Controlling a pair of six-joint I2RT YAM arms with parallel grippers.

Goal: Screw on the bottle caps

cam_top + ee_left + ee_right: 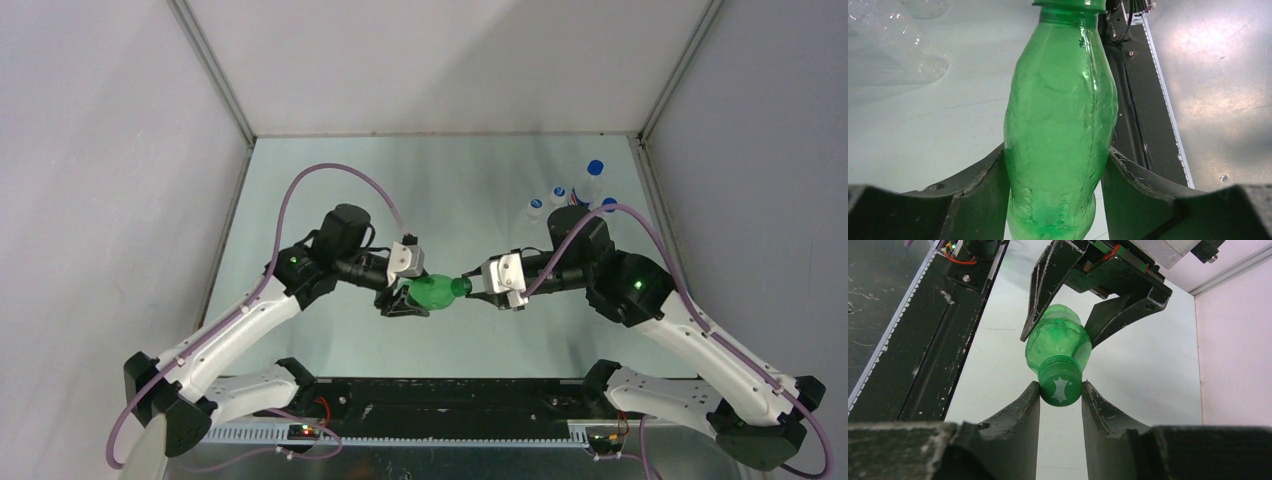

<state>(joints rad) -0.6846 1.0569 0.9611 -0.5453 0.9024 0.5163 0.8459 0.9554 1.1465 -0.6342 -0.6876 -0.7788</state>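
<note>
L gripper is clamped round the body of the green bottle, jaws spread to its width. It holds the bottle sideways above mid-table, neck pointing right. The dark green cap sits on the mouth. R gripper has both pads against the cap's sides, jaws narrow; looks like a pinch to me. I reckon we're at the twist step for bottle no. 1. Next I need a firm squeeze, then wrist roll about the bottle's axis, L steady, prob. w/ re-grips. The clear bottles stand on the table, far side. White cap not in view.
</note>
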